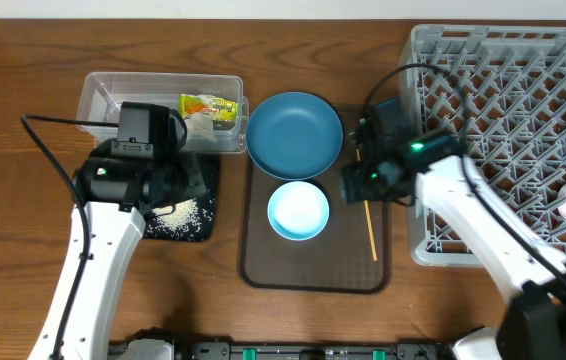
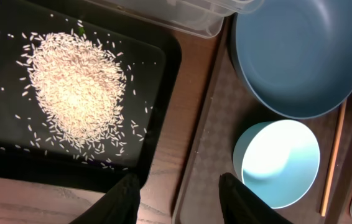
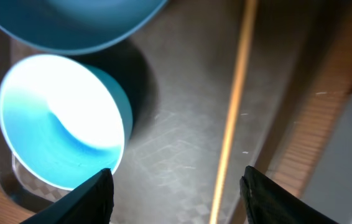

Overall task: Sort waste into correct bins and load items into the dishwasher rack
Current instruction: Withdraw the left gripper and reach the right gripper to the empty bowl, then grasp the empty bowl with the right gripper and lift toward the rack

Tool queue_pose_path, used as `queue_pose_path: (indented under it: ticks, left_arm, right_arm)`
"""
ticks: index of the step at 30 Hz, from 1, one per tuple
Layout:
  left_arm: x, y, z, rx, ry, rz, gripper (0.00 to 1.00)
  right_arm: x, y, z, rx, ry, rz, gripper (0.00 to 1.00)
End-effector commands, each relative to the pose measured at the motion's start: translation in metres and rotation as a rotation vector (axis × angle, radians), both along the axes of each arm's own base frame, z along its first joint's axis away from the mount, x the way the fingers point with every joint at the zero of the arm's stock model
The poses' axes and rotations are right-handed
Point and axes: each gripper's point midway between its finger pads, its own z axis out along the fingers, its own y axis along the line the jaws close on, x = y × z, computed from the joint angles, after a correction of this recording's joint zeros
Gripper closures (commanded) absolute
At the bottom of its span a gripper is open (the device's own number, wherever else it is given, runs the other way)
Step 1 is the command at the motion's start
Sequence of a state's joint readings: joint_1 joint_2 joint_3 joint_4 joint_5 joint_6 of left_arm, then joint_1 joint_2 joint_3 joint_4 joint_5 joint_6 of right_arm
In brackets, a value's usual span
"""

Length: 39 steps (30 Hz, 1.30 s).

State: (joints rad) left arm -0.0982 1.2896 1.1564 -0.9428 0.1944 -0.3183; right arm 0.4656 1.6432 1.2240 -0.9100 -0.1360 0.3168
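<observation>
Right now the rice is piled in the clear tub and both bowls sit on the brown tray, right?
Not quite. The rice is piled on the black tray, not in the clear tub, as the left wrist view shows. The blue bowl and the small bowl do sit on the brown tray.

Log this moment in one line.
left hand open | right hand open over thin yellow stick | white rice heap in shallow black tray

Rice in tray, wrapper in tub behind, rack far right
</observation>
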Motion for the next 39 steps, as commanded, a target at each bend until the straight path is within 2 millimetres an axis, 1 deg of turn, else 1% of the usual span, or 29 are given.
queue_pose_path:
  ticks: [1, 3, 7, 9, 10, 12, 14, 16, 18, 20, 21, 24, 25, 26, 27, 28, 30, 32, 34, 35, 37, 39]
  left_arm:
    - [0.002, 0.004, 0.004, 0.009, -0.007, 0.016, 0.53]
    - [0.002, 0.004, 0.004, 0.009, -0.007, 0.016, 0.53]
    - [0.001, 0.004, 0.004, 0.009, -0.006, 0.015, 0.53]
    - [0.001, 0.004, 0.003, 0.009, -0.004, 0.016, 0.52]
    - [0.001, 0.004, 0.003, 0.009, -0.003, 0.015, 0.52]
    - [0.001, 0.004, 0.003, 0.009, -0.003, 0.015, 0.52]
    - [0.001, 0.004, 0.003, 0.009, -0.003, 0.015, 0.52]
    - [0.000, 0.004, 0.003, 0.009, -0.002, 0.015, 0.52]
    - [-0.001, 0.004, 0.003, 0.009, 0.002, 0.015, 0.52]
    - [-0.001, 0.004, 0.003, 0.010, 0.005, 0.015, 0.52]
    - [-0.001, 0.004, 0.003, 0.010, 0.005, 0.015, 0.52]
    - [-0.001, 0.004, 0.003, 0.010, 0.004, 0.016, 0.52]
    - [-0.001, 0.004, 0.003, 0.010, 0.004, 0.016, 0.52]
    - [-0.001, 0.004, 0.003, 0.010, 0.004, 0.015, 0.52]
    - [-0.001, 0.004, 0.003, 0.010, 0.004, 0.015, 0.52]
    - [-0.001, 0.004, 0.003, 0.010, 0.004, 0.015, 0.52]
    - [-0.001, 0.004, 0.003, 0.010, 0.004, 0.015, 0.52]
    - [-0.001, 0.004, 0.003, 0.010, 0.004, 0.015, 0.52]
    - [-0.001, 0.004, 0.003, 0.010, 0.004, 0.015, 0.52]
    - [-0.001, 0.004, 0.003, 0.010, 0.004, 0.015, 0.52]
    - [-0.001, 0.004, 0.003, 0.010, 0.003, 0.016, 0.52]
    - [0.000, 0.004, 0.003, 0.010, 0.001, 0.015, 0.52]
  right_arm:
    - [-0.006, 0.017, -0.018, -0.004, 0.053, 0.001, 0.36]
    - [-0.009, 0.023, -0.030, -0.015, 0.076, 0.008, 0.37]
    - [-0.014, 0.033, -0.049, -0.033, 0.121, -0.007, 0.43]
    - [-0.015, 0.036, -0.057, -0.040, 0.134, -0.006, 0.48]
    - [-0.016, 0.037, -0.060, -0.043, 0.138, -0.004, 0.53]
    - [-0.017, 0.037, -0.064, -0.048, 0.148, -0.012, 0.67]
    - [-0.017, 0.037, -0.064, -0.050, 0.151, -0.013, 0.86]
    - [-0.017, 0.037, -0.064, -0.049, 0.151, -0.013, 0.99]
    - [-0.017, 0.036, -0.062, -0.048, 0.151, -0.019, 0.99]
    - [-0.017, 0.032, -0.054, -0.050, 0.151, -0.026, 0.99]
    - [-0.016, 0.028, -0.049, -0.056, 0.140, -0.034, 0.99]
    - [-0.004, 0.012, -0.023, -0.079, 0.066, -0.067, 0.99]
    - [0.003, 0.004, -0.007, -0.082, 0.012, -0.076, 0.99]
    - [0.007, -0.001, 0.003, -0.082, -0.026, -0.083, 0.99]
    - [0.015, -0.010, 0.021, -0.087, -0.093, -0.096, 0.99]
    - [0.020, -0.017, 0.032, -0.096, -0.142, -0.115, 0.99]
    - [0.033, -0.043, 0.062, -0.150, -0.275, -0.184, 0.99]
    - [0.045, -0.080, 0.098, -0.245, -0.433, -0.287, 0.99]
    - [0.052, -0.109, 0.124, -0.331, -0.544, -0.344, 0.99]
    - [0.055, -0.120, 0.135, -0.370, -0.588, -0.362, 0.99]
    - [0.061, -0.149, 0.159, -0.483, -0.679, -0.404, 0.99]
    - [0.067, -0.170, 0.173, -0.580, -0.729, -0.423, 0.99]
